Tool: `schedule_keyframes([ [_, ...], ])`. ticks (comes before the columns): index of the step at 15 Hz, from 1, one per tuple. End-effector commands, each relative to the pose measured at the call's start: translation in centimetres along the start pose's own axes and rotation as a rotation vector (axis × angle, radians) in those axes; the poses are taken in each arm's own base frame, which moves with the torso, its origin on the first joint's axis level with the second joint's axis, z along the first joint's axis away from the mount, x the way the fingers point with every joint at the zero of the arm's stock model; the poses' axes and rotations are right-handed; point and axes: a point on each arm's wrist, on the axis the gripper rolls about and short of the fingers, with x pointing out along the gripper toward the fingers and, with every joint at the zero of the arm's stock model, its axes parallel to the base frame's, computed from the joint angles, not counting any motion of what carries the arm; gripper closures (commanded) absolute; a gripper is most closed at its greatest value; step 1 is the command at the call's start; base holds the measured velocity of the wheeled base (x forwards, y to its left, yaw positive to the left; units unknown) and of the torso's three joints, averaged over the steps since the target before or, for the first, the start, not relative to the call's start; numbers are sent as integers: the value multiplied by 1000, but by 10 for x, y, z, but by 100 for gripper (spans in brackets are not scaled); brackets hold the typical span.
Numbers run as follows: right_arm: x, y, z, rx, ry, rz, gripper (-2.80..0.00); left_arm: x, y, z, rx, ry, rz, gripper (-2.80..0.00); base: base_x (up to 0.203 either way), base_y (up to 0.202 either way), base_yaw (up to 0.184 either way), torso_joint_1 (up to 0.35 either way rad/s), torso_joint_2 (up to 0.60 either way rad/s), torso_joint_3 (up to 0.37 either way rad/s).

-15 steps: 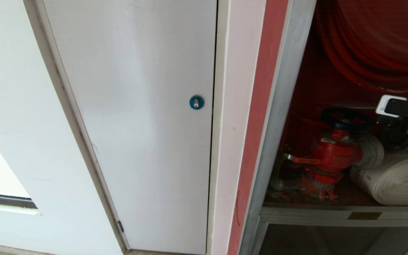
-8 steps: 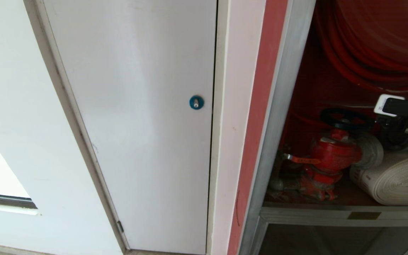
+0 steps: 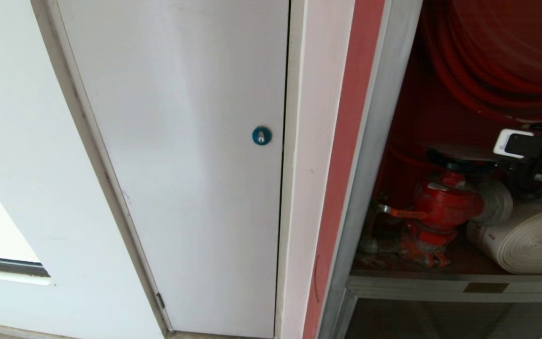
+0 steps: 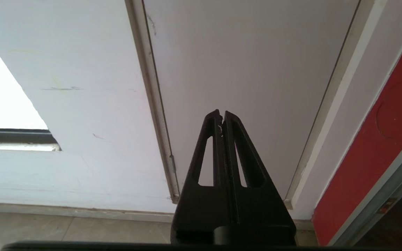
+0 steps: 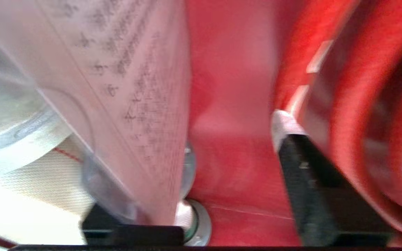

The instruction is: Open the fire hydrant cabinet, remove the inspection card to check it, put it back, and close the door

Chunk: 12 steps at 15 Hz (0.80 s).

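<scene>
The fire hydrant cabinet (image 3: 379, 141) stands open on the right, with its red hose reel (image 3: 501, 56), red valve (image 3: 445, 202) and white rolled hose (image 3: 530, 235) showing. My right gripper (image 5: 222, 139) reaches inside it above the hose roll and is open; its white-tipped finger (image 5: 286, 123) stands far from the other, which is hidden. The inspection card (image 5: 131, 87), a pale sheet with printed rows, leans loose against that hidden finger's side. In the head view a pale sheet edge (image 3: 464, 151) lies over the valve's black handwheel. The cabinet's door is out of view. My left gripper (image 4: 222, 113) is shut and parked low.
A plain white panel door (image 3: 181, 165) with a round blue lock (image 3: 261, 135) fills the left and middle. A red strip (image 3: 346, 165) and the aluminium frame separate it from the cabinet. An aluminium shelf rail (image 3: 440, 285) runs under the valve, and a dark glazed panel lies below.
My right gripper has opened and let go of the card. In the head view a pale sheet now covers the black handwheel. The left arm has not moved.
</scene>
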Motion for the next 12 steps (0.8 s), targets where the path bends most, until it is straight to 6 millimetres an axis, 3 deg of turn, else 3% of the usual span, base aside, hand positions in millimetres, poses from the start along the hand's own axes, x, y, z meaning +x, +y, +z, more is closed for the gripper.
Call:
schedule_keyframes([
  [1,-9,-4,1,-10,-2,-20,-280,1,0,-2,0,7,-1,0,0,0,0,0,0,0],
  [12,-46,-3,3,-68,-3,-16,-280,1,0,-2,-1,7,-1,0,0,0,0,0,0,0],
])
